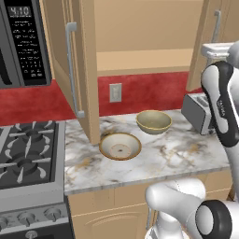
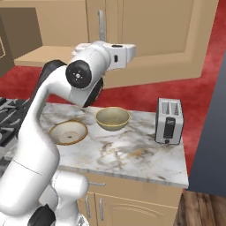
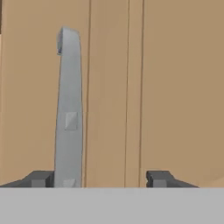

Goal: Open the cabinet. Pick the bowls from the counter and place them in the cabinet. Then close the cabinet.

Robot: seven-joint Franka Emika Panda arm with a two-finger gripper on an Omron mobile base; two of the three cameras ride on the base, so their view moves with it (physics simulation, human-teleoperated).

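The gripper [image 3: 100,179] is spread wide and holds nothing. A silver handle [image 3: 69,109] on a tan door [image 3: 175,87] stands just beside one fingertip [image 3: 41,178], inside the gap. Down on the counter [image 1: 177,158] sit two bowls, near each other. The shallow bowl [image 1: 120,145] is closer, and the deep bowl [image 1: 153,121] is behind it. A toaster [image 1: 200,112] is off to the right. Above, the cabinet [image 1: 140,60] has both doors swung open.

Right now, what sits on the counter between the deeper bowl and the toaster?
Nothing: in the right base view, bare veined counter separates the deeper bowl from the toaster. The left base view agrees.
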